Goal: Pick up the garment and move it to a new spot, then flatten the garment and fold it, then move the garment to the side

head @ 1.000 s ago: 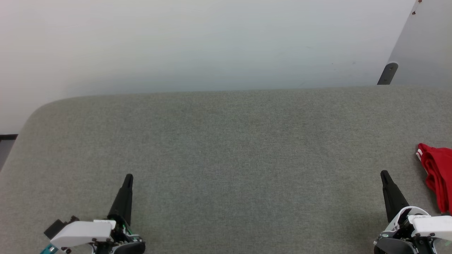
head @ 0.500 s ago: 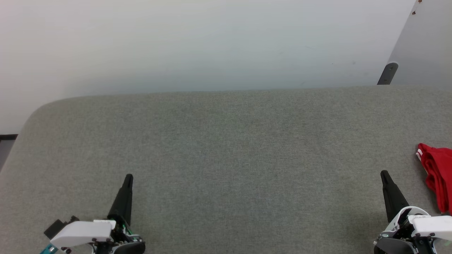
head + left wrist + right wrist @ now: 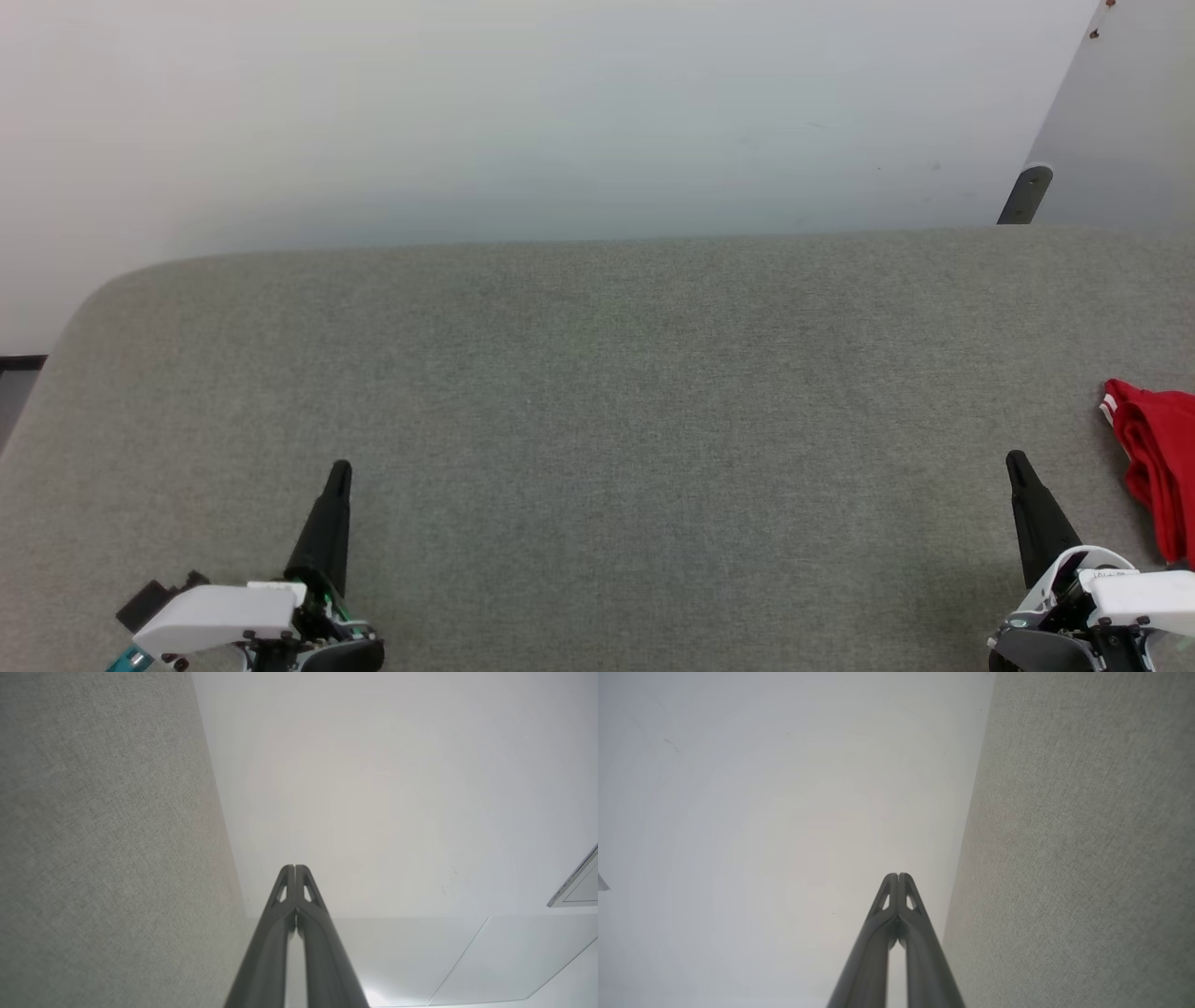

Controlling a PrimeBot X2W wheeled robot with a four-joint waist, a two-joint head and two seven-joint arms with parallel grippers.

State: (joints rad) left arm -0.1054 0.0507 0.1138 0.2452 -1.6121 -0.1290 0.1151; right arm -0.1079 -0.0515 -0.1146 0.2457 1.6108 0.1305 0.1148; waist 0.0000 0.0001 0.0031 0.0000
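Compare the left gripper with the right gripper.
The left gripper sits far from the garment; the right gripper sits just beside it. In the head view the left gripper leans rightward, the right gripper leftward. Both are shut, empty, over the grey table.

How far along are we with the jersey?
Done: unclear. The garment lies rumpled on the table, cut off by the head view's right edge, so I cannot tell a finished fold from an untouched heap. In hand: nothing; the left gripper and right gripper are shut, empty, apart from it. Left: possibly every step.
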